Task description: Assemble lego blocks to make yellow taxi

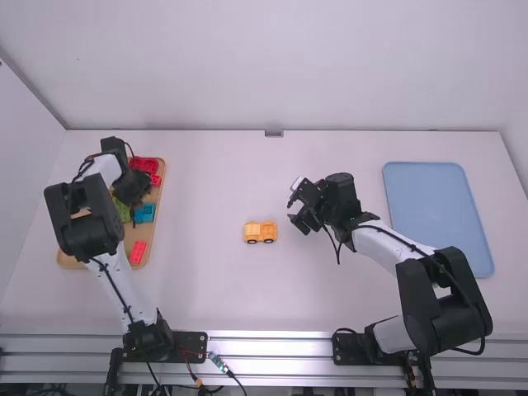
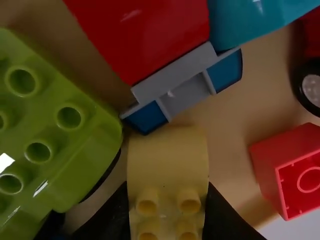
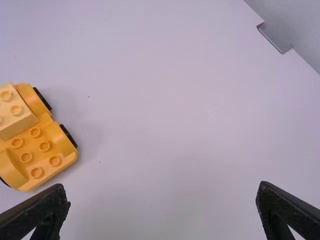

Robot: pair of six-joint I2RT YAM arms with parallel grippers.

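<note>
Walls: pale and plain, rising behind [image 1: 272,66] and along the left.
Bench: white [image 1: 214,289], smooth, with a few tiny dark specks, meeting the back wall in a straight line.
Rail: silvery metal [image 1: 272,346], ridged, along the bench's near edge.
Blue tray: flat [image 1: 437,214], round-cornered, at the right of the bench.
Wooden tray: at the left [image 1: 151,231], partly under the left arm, with red blocks [image 1: 138,252], a green block [image 2: 35,135] and a teal block [image 1: 143,213] on it.
Right claw: near the car [image 1: 294,211], fingers wide apart, holding nothing.
Left claw: over the wooden tray [image 1: 132,188], fingers closed in on both sides of a yellow block [image 2: 167,155].
Car: yellow [image 1: 260,232], on the bench between the arms, with a paler block [image 3: 14,112] on top.
Bracket: small, grey [image 1: 274,133], at the middle of the far edge.
</note>
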